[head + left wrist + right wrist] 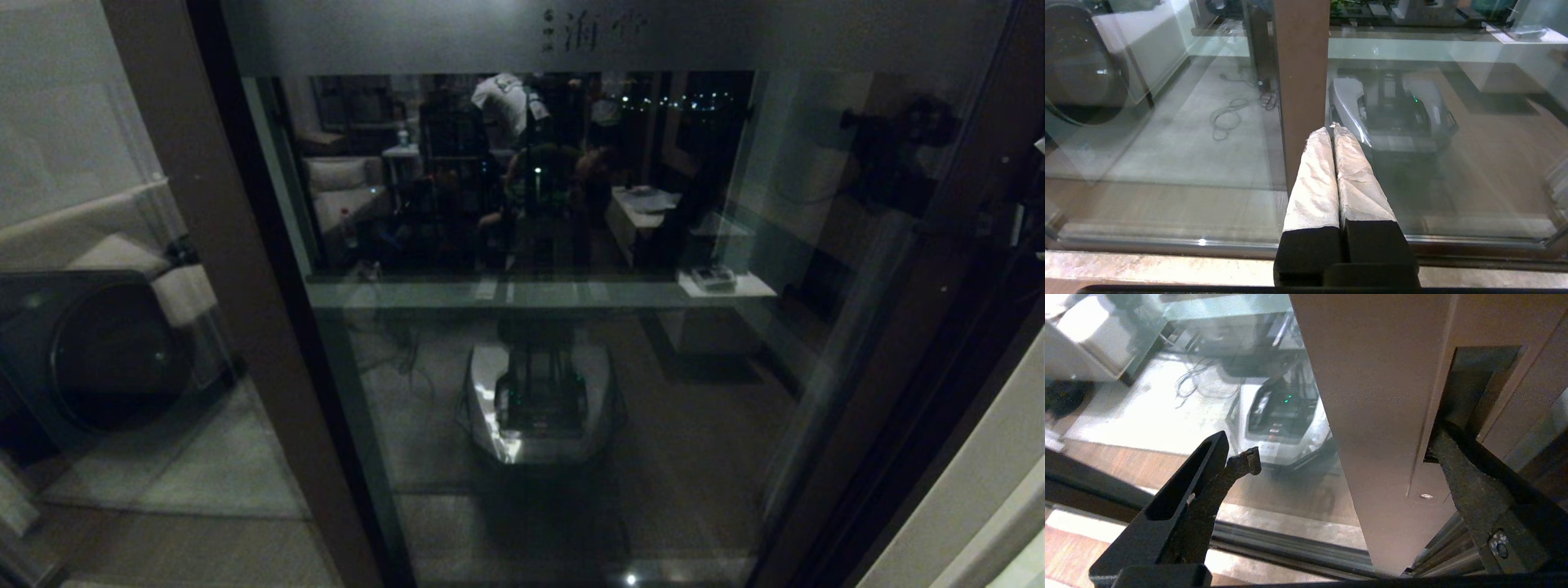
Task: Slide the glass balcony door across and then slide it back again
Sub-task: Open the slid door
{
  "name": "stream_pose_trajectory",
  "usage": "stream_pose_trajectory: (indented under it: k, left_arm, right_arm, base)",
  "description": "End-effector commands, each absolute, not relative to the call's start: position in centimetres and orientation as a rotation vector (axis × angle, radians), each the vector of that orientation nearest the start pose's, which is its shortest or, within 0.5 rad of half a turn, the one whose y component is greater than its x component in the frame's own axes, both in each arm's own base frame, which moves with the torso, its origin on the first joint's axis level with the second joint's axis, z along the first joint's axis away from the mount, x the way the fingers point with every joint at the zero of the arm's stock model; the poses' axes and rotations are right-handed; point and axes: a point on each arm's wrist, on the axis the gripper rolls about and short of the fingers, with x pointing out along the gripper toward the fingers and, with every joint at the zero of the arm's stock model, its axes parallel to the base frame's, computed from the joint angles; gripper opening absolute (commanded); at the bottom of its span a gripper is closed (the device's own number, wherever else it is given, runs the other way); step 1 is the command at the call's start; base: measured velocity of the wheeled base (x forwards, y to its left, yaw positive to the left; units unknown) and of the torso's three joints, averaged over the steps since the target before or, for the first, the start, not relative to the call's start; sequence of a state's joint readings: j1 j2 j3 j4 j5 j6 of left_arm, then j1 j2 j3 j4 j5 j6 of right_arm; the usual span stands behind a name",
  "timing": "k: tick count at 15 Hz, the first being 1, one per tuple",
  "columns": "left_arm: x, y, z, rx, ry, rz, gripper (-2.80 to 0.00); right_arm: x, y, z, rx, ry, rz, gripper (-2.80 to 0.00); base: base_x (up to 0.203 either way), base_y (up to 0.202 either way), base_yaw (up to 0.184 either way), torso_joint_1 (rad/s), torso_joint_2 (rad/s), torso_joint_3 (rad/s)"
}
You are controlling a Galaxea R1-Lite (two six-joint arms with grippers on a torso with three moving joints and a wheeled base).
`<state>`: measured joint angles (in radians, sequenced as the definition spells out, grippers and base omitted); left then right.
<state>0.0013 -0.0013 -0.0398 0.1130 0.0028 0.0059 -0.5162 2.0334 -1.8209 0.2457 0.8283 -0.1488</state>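
Across the head view, the glass balcony door (571,327) is seen filling most of the frame, its frosted top strip (604,37) printed with Chinese characters and its dark brown uprights running down on either side. A plain brown-framed glass panel (98,343) is seen to its left, and behind that a round dark drum front, probably a washing machine (106,351), though the dim light leaves this uncertain. The robot's own wheeled base is mirrored in the door glass.

At the door's right-hand upright (1372,416), the right claw (1347,457) is shown spread wide in the right wrist view. One finger (1470,490) is set into the recessed slot handle (1474,388) cut in the upright, with a small screw (1426,496) visible just below the slot. The other finger (1208,477) is held out in front of the glass, well apart from the first, with the broad face of the upright lying between the two. Nothing is clamped; whether the outer finger touches the glass cannot be told.

The left claw (1334,127) is parked low, its two cloth-wrapped fingers (1314,179) pressed together on nothing, pointed at the lower part of the left brown upright (1300,81) above the floor track (1167,243).
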Motion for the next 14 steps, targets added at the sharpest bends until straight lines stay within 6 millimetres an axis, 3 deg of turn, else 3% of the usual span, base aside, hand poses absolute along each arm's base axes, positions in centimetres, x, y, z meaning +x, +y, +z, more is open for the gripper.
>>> stream_pose_trajectory:
  k: [1, 9, 14]
  left_arm:
    - [-2.6, 0.0, 7.5, 0.006, 0.074, 0.004, -2.80]
    - [-2.6, 0.0, 7.5, 0.006, 0.072, 0.004, -2.80]
    - [-2.6, 0.0, 7.5, 0.006, 0.072, 0.004, -2.80]
  right_arm:
    - [36.1, -18.6, 26.3, 0.139, 0.335, 0.330, 0.00]
    - [36.2, -18.3, 26.2, 0.139, 0.338, 0.338, 0.00]
    - [34.1, -19.4, 27.7, 0.128, 0.307, 0.298, 0.00]
  base:
    - [0.000, 0.000, 0.000, 0.000, 0.00, 0.000]
    - [0.000, 0.000, 0.000, 0.000, 0.00, 0.000]
    - [0.000, 0.000, 0.000, 0.000, 0.00, 0.000]
